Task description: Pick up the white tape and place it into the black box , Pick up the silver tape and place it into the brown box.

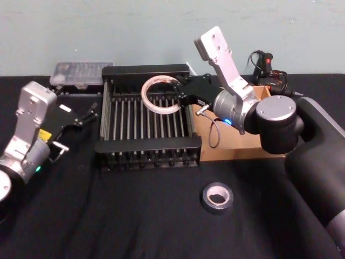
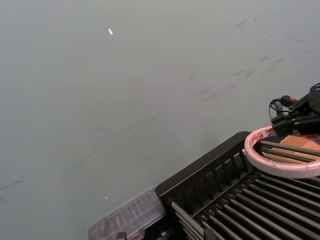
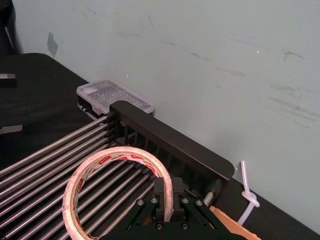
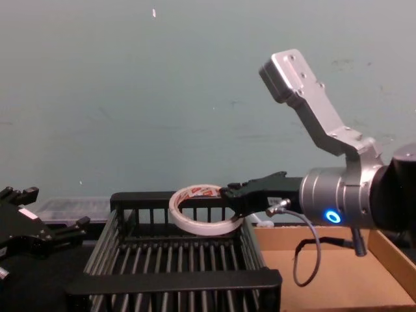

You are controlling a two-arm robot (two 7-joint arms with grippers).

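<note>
Here, right gripper [image 1: 180, 97] jaws clamped on the rim of the white tape [image 1: 160, 94], a thin flat ring with red print, held level above the black box's [image 1: 145, 145] slatted metal bars, far side. Dull silver tape [image 1: 217, 197] lies on black cloth, near the tan cardboard brown box [image 1: 237, 145]. Left gripper [image 1: 86, 114] parked, fingers spread.

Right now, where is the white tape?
The white tape hangs over the far part of the black box, gripped by the right pincer, as seen in the head view.
</note>
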